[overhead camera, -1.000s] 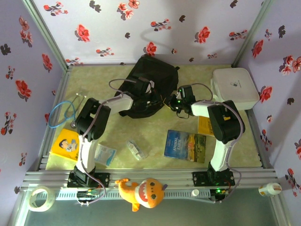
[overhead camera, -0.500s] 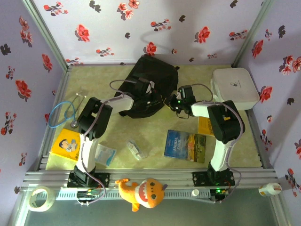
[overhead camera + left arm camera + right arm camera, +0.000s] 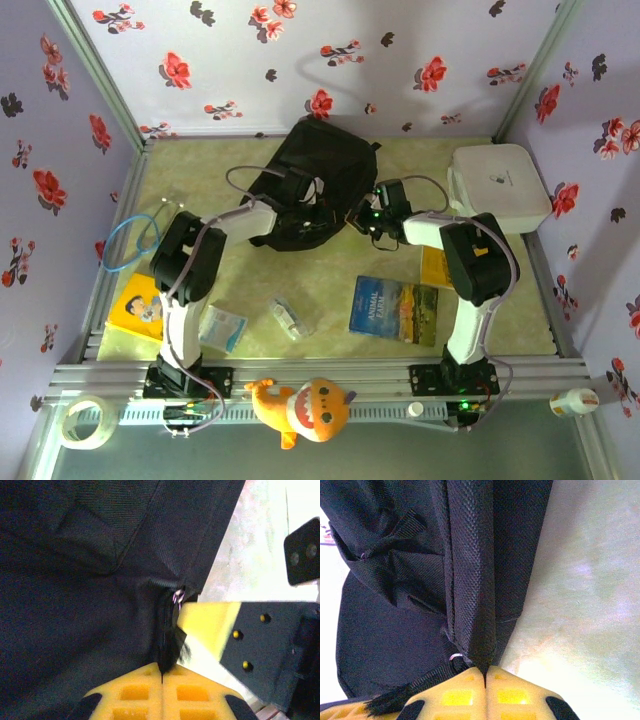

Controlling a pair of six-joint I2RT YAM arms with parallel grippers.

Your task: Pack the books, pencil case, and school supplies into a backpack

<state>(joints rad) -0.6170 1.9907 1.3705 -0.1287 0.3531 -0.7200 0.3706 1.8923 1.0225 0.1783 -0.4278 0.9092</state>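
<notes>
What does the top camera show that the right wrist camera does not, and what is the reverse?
Top view: the blue book, the pencil case and the white box lie outside the backpack. Right wrist view: the right gripper is shut on a woven black strap. Shared: the black backpack fabric and the pale table.

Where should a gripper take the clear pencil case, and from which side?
Likely across its narrow middle, coming straight down from above: the pencil case lies flat and slanted on the table, long sides free, so the jaws should turn to straddle them.
</notes>
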